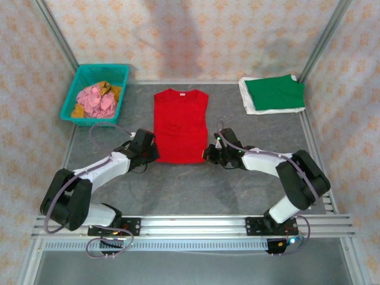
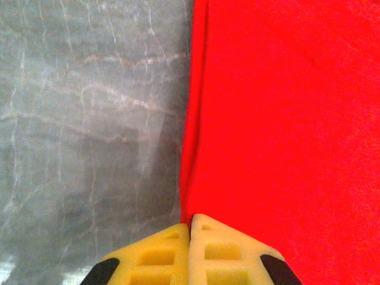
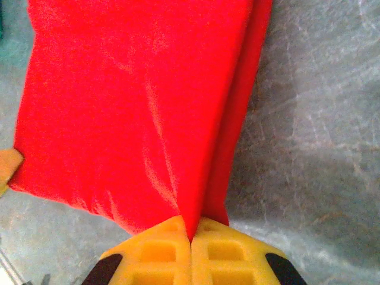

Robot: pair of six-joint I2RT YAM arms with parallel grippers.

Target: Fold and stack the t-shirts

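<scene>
Left fingers (image 2: 157,256) and right fingers (image 3: 228,249) were each clamped shut on a near corner of the red shirt (image 1: 180,124), which lay flat on the desk (image 1: 196,190) just right of the basket (image 1: 104,70). Soft and light, it would likely sag between those corner holds.

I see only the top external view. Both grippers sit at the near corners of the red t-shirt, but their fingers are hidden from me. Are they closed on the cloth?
Observer: The right gripper is shut on the red t-shirt at its corner; the cloth rises in a ridge to it.
Operator: And the left one?
Observer: The left gripper is also shut, with the shirt's side edge pinched between its tips.
Operator: Is the cloth single there?
Observer: No, two layers show at the right side edge.
</scene>
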